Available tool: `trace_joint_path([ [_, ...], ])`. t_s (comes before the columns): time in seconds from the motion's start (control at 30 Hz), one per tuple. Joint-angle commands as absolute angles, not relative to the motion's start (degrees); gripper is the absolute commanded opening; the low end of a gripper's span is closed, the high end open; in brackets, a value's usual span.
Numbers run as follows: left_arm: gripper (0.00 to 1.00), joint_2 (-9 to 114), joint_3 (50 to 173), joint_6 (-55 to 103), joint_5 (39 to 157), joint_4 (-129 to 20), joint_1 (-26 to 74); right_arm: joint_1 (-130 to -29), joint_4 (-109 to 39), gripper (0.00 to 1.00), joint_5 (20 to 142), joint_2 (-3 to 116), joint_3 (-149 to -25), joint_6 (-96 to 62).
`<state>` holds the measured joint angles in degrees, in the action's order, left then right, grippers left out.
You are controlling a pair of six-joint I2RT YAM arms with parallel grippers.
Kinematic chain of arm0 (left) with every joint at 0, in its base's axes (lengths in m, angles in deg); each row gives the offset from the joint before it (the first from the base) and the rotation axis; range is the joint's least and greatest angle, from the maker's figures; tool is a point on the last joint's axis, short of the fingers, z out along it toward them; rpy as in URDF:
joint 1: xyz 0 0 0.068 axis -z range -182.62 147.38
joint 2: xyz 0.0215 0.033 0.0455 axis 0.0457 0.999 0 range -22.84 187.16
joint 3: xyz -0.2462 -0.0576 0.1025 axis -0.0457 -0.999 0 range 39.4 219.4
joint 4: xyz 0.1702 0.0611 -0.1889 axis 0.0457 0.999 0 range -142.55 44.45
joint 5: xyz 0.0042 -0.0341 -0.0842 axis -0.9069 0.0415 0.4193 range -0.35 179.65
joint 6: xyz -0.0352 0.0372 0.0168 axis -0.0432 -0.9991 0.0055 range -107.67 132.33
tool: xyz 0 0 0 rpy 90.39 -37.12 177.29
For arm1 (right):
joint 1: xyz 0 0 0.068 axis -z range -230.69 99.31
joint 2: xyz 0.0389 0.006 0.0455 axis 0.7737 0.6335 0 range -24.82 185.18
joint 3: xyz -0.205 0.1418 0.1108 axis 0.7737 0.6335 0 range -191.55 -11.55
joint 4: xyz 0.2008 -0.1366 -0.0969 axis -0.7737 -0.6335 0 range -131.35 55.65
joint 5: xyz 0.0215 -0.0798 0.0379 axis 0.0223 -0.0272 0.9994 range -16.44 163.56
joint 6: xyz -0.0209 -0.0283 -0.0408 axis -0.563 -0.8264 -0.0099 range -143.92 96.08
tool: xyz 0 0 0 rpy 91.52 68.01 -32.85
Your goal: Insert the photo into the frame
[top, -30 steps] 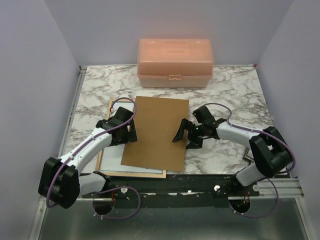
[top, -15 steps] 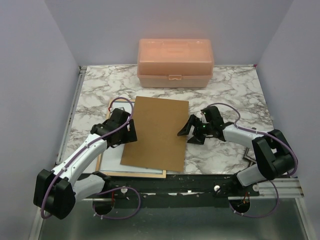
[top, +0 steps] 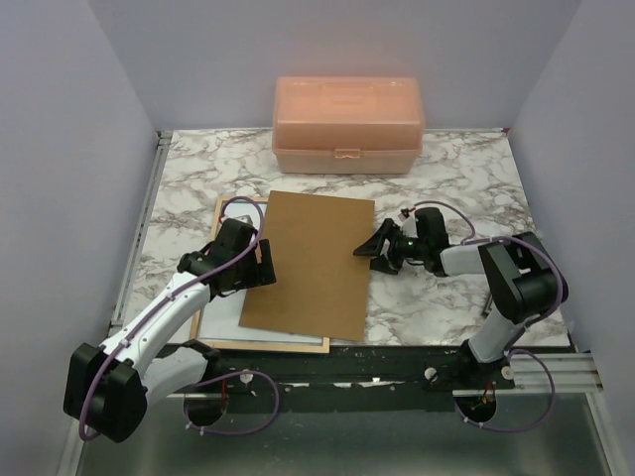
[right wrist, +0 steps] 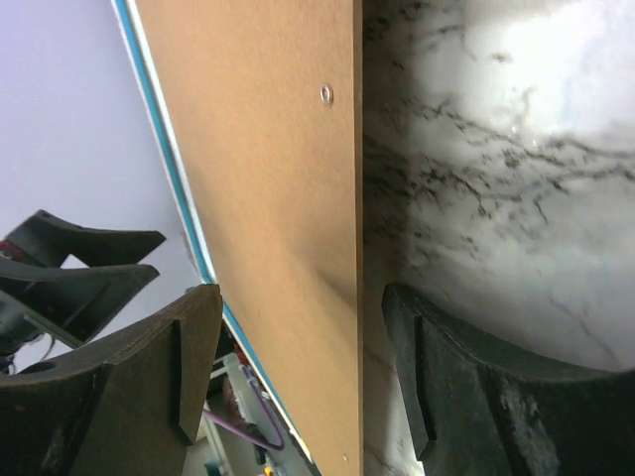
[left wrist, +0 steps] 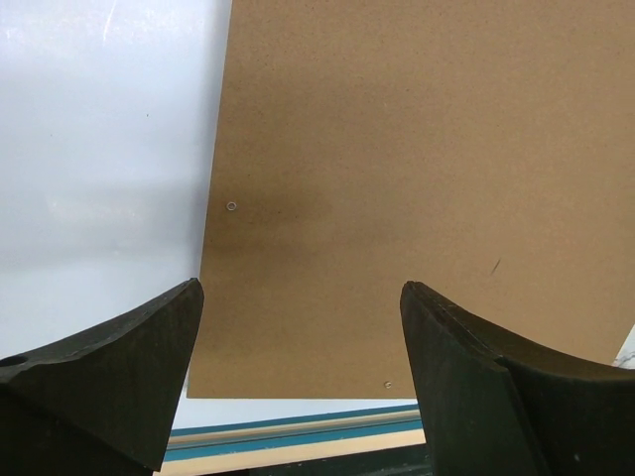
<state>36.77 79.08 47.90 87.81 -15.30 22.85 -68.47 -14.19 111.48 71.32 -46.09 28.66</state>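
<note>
A brown backing board lies flat, overlapping the right part of the frame, whose light wood rim shows at the front and left. A white sheet, the photo's plain back, lies inside the frame; it also shows in the left wrist view. My left gripper is open and empty, just above the board's left edge. My right gripper is open and empty, its jaws on either side of the board's right edge. The frame's blue rim shows beyond the board.
A peach plastic lidded box stands at the back of the marble table. Grey walls close in on the left and right. The arm bases sit on the black rail at the near edge.
My right gripper has moved farther back and in to the board's right edge, its arm folding closer. My left gripper has shifted slightly at the board's left edge. The board has not moved.
</note>
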Motion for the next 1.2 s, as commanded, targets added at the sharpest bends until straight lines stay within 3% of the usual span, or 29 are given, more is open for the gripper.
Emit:
trace_joint_path([
  [0.0,0.82,35.3,79.4,47.1,89.6,-15.9,22.8,-68.0,-3.9,0.72,115.4,77.2,-46.1,30.6],
  [0.17,0.82,34.4,79.4,46.9,92.4,-16.5,22.8,-68.0,-0.9,0.61,116.1,80.6,-48.0,31.2],
  [0.23,0.82,34.1,79.5,46.5,93.3,-16.7,22.8,-68.0,-1.2,0.49,115.8,81.1,-48.7,30.8],
  [0.37,0.83,32.4,79.7,46.3,94.9,-17.1,22.8,-68.1,-3.4,0.14,115.1,79.1,-49.4,29.1],
  [0.47,0.83,31.0,80.1,46.3,96.3,-17.3,22.8,-68.0,-9.3,0.02,113.9,75.5,-50.5,26.5],
  [0.83,0.83,29.1,82.0,46.8,97.9,-16.1,23.2,-68.0,-44.2,0.00,105.4,54.3,-62.5,17.3],
  [1.17,0.83,29.3,81.0,47.5,97.6,-16.2,23.7,-67.8,-75.4,0.00,93.2,48.4,-84.3,10.9],
])
